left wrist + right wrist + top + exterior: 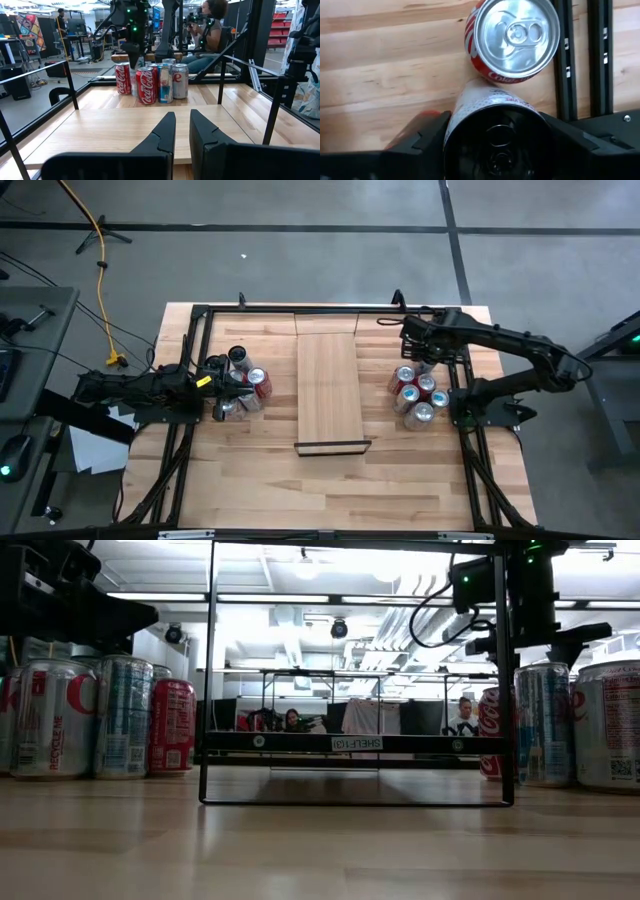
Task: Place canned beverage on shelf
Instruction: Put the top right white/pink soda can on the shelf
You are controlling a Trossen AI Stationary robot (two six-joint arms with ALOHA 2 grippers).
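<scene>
My right fingers (424,348) were closed on the sides of a silver-and-white aluminium drink can (490,102), with no gap showing on either side of it. It stood in the cluster of cans to the right of the shelf (330,385), a long pale wooden board with a thin black lip at its near end, which carried nothing yet. A red cola can (512,40) stood touching the one I held, on the side away from my wrist.

I judged that neighbour the main hazard: lifting at a slant could drag or tip it, and a fall would knock the tightly packed others. A grip too low or off-centre might let the smooth can slip on the way over.

My left fingers (216,385) were pressed together, empty, beside the other cluster left of the shelf.

On the striped wooden bench (250,470) I counted one shelf, five cans in plain sight right of it besides mine, and at least four to its left.
</scene>
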